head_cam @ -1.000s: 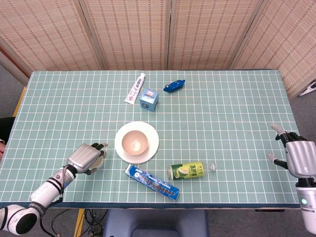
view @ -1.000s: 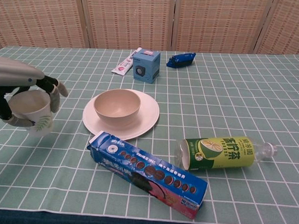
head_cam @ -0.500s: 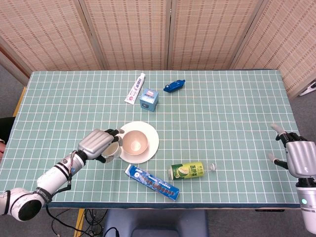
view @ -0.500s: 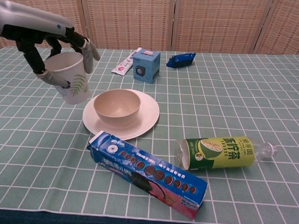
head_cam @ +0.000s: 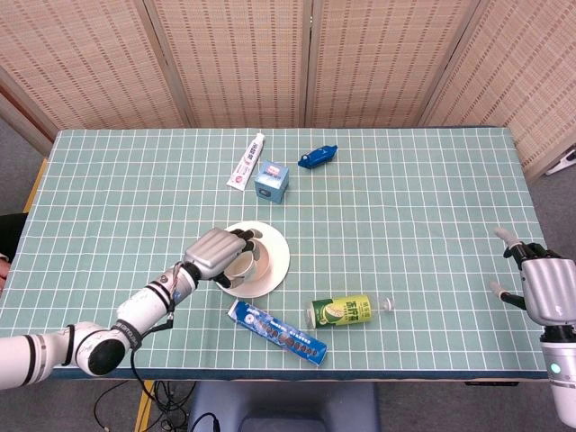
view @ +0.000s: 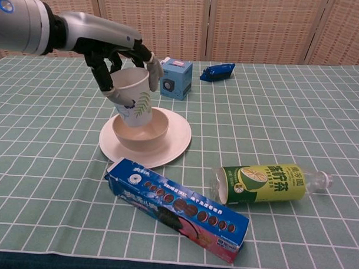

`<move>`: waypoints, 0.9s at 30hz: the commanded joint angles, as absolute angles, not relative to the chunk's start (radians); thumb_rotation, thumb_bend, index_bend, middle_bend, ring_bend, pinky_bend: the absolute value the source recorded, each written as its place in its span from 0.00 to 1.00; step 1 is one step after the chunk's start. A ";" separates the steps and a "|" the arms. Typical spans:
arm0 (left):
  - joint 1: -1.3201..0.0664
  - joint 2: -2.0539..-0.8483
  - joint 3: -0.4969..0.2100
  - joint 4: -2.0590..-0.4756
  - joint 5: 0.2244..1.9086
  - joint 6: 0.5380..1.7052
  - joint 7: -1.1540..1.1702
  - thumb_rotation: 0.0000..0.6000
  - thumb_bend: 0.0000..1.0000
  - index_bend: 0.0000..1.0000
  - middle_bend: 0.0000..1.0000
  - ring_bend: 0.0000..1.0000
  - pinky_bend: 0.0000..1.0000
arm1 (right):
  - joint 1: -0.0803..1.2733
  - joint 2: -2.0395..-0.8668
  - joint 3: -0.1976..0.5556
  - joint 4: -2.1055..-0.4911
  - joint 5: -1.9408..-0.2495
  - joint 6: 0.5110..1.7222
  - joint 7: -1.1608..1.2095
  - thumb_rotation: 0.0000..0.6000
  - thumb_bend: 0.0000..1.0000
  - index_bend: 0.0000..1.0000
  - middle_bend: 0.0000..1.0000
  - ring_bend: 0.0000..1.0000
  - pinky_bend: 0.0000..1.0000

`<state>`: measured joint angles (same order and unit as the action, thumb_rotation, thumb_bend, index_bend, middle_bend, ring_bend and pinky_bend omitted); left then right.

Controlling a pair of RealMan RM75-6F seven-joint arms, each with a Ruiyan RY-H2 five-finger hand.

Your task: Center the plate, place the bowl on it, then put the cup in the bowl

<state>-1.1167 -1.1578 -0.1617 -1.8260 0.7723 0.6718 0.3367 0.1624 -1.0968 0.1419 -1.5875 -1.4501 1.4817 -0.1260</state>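
Cup (view: 131,95) and left hand (view: 120,61) have travelled a long way in the last second: you lifted the cup off the desk (head_cam: 405,207) at the left, carried it rightward over the plate's edge, and it now hangs tilted just above the bowl (view: 141,130), its base dipping toward the bowl's left inner wall. From the chest view I cannot tell whether the base already touches the bowl or clears it. Your fingers are wrapped around the cup's upper half, grasping it firmly from above.

The bowl sits on the plate (view: 173,143), and the plate lies roughly mid-desk, so the first two parts of the task look done. Only the last one remains, and you are close to finishing it.

What's left, I judge, is to level the cup, move it a little toward the bowl's centre, lower it until it seats, then let go. Released while tilted, it could tip against the rim.

Your right hand (head_cam: 538,281) hovers above the desk's right edge, fingers apart, holding nothing. The cookie box (view: 176,208) and bottle (view: 266,182) lie in front of the plate, clear of your path.
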 commanded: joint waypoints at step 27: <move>-1.323 -1.402 -0.008 -1.583 0.383 0.759 0.593 1.00 0.29 0.32 0.16 0.19 0.58 | 0.155 -1.106 0.142 -1.550 -1.435 1.477 -0.096 1.00 0.01 0.21 0.45 0.41 0.58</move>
